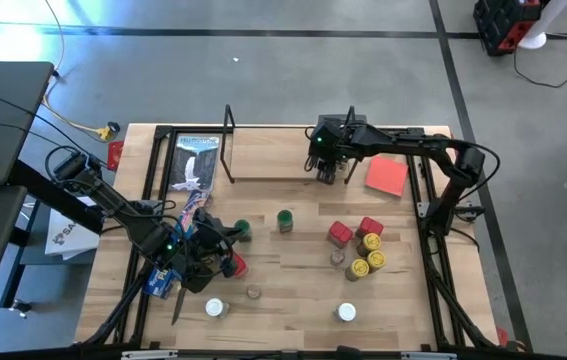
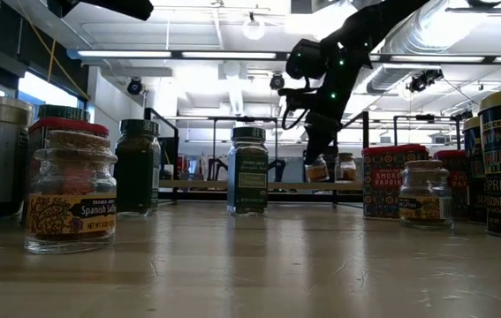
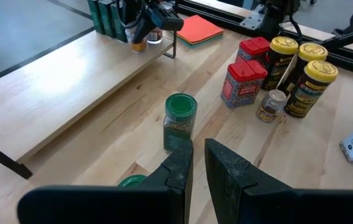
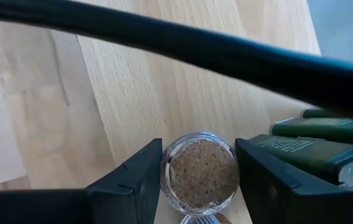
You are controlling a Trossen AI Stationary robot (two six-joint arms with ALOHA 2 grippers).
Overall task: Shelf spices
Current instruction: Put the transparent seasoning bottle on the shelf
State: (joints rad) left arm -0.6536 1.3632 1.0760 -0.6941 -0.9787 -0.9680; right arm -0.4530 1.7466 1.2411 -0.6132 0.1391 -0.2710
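Readable labels in the low view: "Spanish Saffron" jar [image 2: 71,189], "Smoked Paprika" tin [image 2: 392,181]. The right hand [image 4: 196,177] stands over the shelf [image 1: 263,152] near its right end, fingers narrowly bracketing an upright cork-topped jar [image 4: 202,171] beside green tins [image 4: 325,144]. Left hand [image 3: 198,163], fingers nearly closed and empty, hovers above the bench [image 1: 293,275] among scattered spices.

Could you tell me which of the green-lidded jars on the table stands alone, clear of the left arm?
The green-lidded jar mid-table stands alone. The other green-lidded jar sits below the left end effector.
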